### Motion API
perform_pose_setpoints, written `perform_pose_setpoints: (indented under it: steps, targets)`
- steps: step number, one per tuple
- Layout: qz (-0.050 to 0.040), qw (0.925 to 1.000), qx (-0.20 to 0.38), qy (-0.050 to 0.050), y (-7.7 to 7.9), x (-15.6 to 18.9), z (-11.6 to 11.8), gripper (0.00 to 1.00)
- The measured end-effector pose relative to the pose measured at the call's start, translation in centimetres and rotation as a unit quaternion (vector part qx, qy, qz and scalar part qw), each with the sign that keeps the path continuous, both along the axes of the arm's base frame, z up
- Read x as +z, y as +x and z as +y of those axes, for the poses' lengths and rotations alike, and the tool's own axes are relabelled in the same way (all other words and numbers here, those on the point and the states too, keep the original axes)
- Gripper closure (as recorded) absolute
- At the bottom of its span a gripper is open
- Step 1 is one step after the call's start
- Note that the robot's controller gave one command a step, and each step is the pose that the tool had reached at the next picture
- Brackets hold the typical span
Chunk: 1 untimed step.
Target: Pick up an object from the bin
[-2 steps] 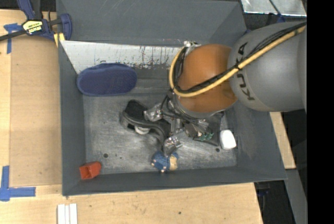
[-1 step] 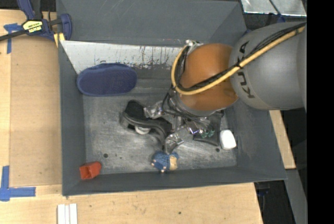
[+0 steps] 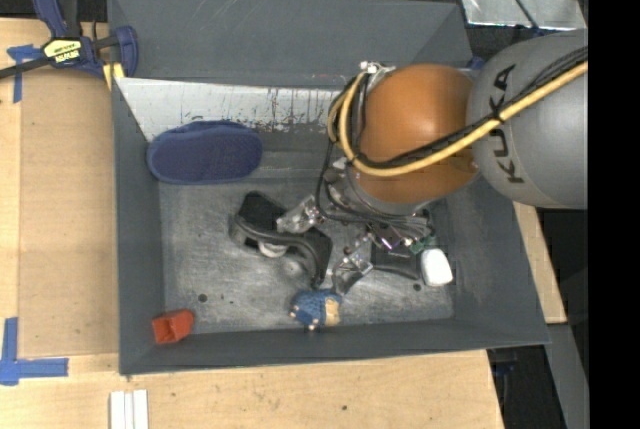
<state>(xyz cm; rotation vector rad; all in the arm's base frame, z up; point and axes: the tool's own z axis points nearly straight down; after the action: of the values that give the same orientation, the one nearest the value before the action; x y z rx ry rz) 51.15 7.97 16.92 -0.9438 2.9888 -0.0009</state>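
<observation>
My gripper [image 3: 326, 241] is low in the middle of the bin, under the arm's orange cover. It is open, with one metal fingertip [image 3: 299, 215] on the upper left and the other on the lower right. Between them lies the right end of a black tool-like thing [image 3: 262, 217] with a grey wheel. The fingers stand on either side of it without lifting it. A small blue and yellow thing [image 3: 317, 309] lies just below the gripper. To its right rests a white-capped thing [image 3: 435, 268] with a black and green body.
A dark blue oval pad [image 3: 204, 155] leans at the back left wall. In the front left corner sits a small red-orange block [image 3: 173, 326]. The arm and its cover hide the bin's back right part.
</observation>
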Motion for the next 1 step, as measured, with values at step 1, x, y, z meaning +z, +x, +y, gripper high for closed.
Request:
perform_pose_setpoints:
  steps: [1]
  targets:
    - [0.0047,0.9937,0.112,-0.001,-2.36,-7.49,-5.17,0.00]
